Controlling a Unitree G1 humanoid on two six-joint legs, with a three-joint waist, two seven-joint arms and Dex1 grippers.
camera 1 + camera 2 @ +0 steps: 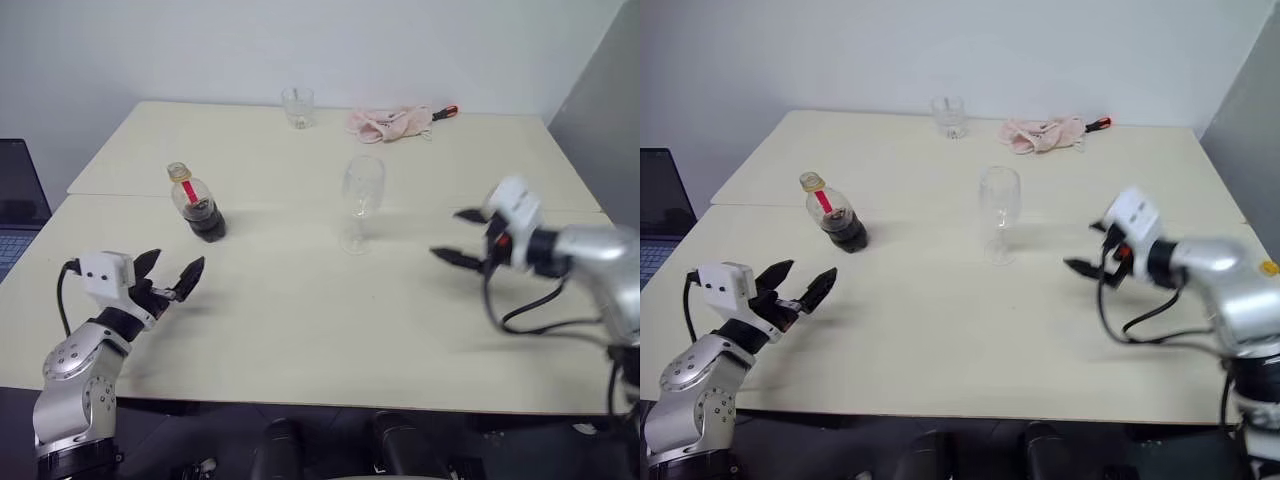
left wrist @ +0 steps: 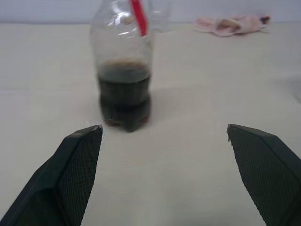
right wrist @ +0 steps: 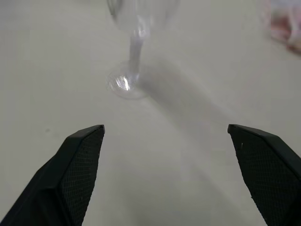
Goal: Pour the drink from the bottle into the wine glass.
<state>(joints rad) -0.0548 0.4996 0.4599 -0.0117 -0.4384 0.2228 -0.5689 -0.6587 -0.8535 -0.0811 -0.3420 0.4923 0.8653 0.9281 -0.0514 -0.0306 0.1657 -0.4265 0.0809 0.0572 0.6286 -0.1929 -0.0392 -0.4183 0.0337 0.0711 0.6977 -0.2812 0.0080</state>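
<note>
Lining up on the bottle (image 1: 197,203), I have the left gripper (image 1: 172,273) wide open and empty, low over the worktop (image 1: 300,320), near the bottle but short of it. It stands upright, uncapped, drink (image 2: 124,96) filling its lower part. The glass (image 1: 361,200) stands empty mid-worktop, well apart; my right gripper (image 1: 462,237) faces it, spread wide, holding nothing. Next I judge: advance, close on the bottle.

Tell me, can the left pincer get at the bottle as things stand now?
Probably yes. The left pincer is open and faces the bottle, with bare table between them; the wine glass stands well aside.
</note>
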